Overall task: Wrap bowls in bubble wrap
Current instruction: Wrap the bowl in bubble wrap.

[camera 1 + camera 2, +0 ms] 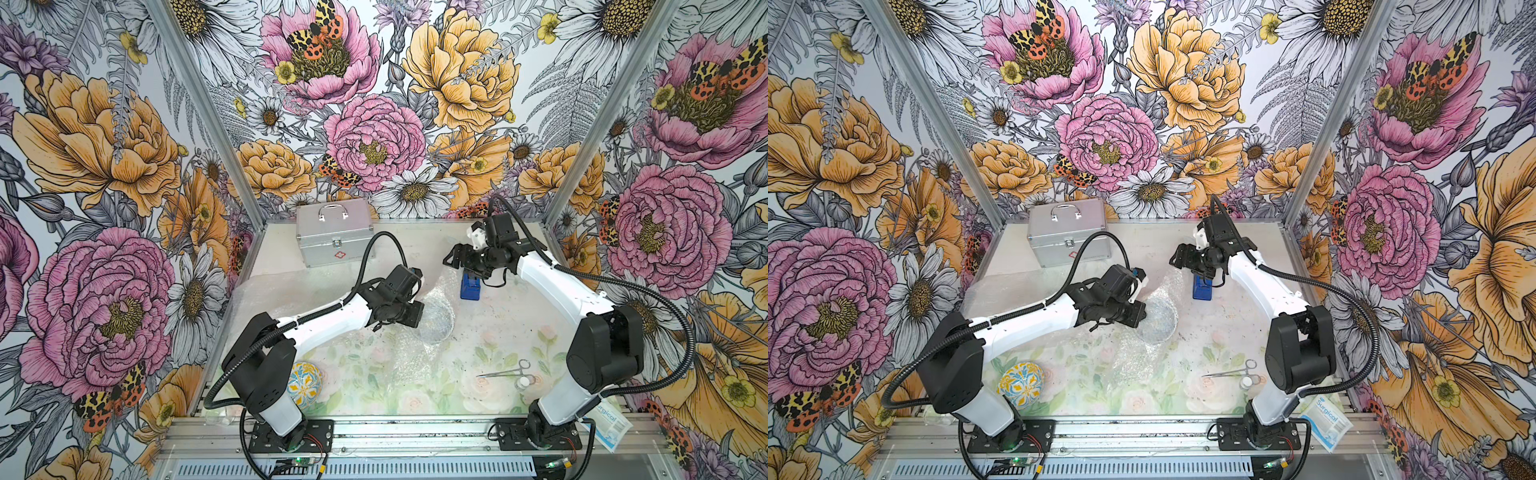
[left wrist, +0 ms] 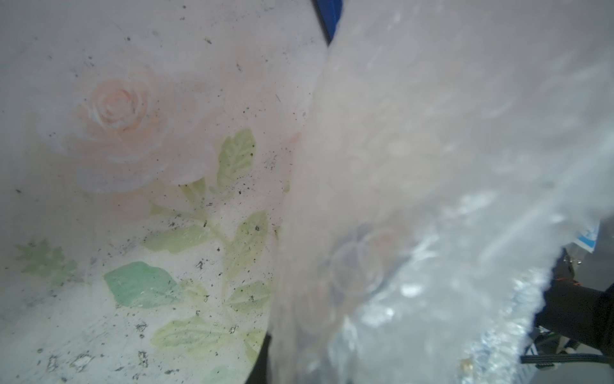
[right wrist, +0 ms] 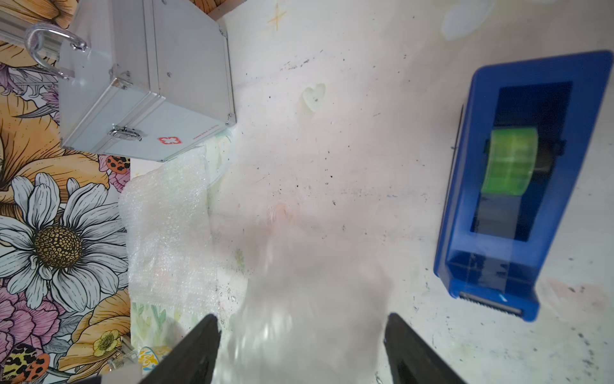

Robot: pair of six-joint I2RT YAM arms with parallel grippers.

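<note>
Floral walls box in a pale, rose-printed table (image 1: 511,328) speckled with dark grit. My left gripper (image 1: 419,316) sits mid-table with its jaws closed. In the left wrist view, bubble wrap (image 2: 432,159) fills about the right half of the frame right up against the lens, so I judge it is pinching a fold of that sheet. Just right of it a round shape shows through the wrap, which I take for one bowl (image 1: 435,321) (its pattern is too veiled to confirm). The right gripper (image 3: 300,319) hangs farther back with its jaws spread wide; a blurred flap of wrap lies between them, unclamped. Just below it, slightly nearer, stands the blue tape dispenser (image 3: 518,186), and the metal case (image 1: 332,237) is at the far left. The second bowl (image 1: 305,386) lies bare at the near left.

The risk is that one pinch carries the whole fold. If I pull sideways, the slick wrap could slide off the bowl or drag it along. The loose flap could also spring open before any tape reaches it.
</note>
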